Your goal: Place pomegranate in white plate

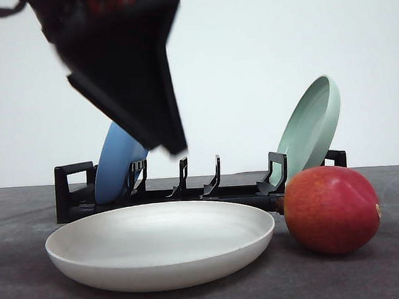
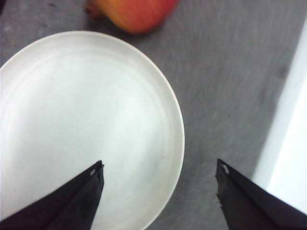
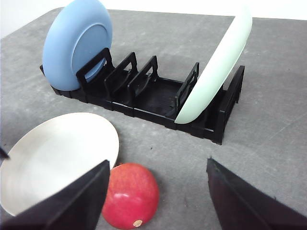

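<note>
The pomegranate (image 1: 332,209) rests on the grey table, just right of the white plate (image 1: 158,243) and close against its rim. My left gripper (image 1: 165,135) hangs above the plate's front left rim. In the left wrist view it is open (image 2: 158,175), one black finger over the plate (image 2: 86,129) and the other over the table, with the pomegranate (image 2: 134,12) beyond the rim. My right gripper (image 3: 157,163) is open too, held above the table. The pomegranate (image 3: 130,195) lies below it beside one finger (image 3: 81,201), next to the plate (image 3: 57,158).
A black dish rack (image 1: 188,191) stands behind the plate, holding a blue plate (image 1: 115,161) at its left end and a pale green plate (image 1: 310,129) leaning at its right end. The table's pale edge (image 2: 288,120) shows in the left wrist view.
</note>
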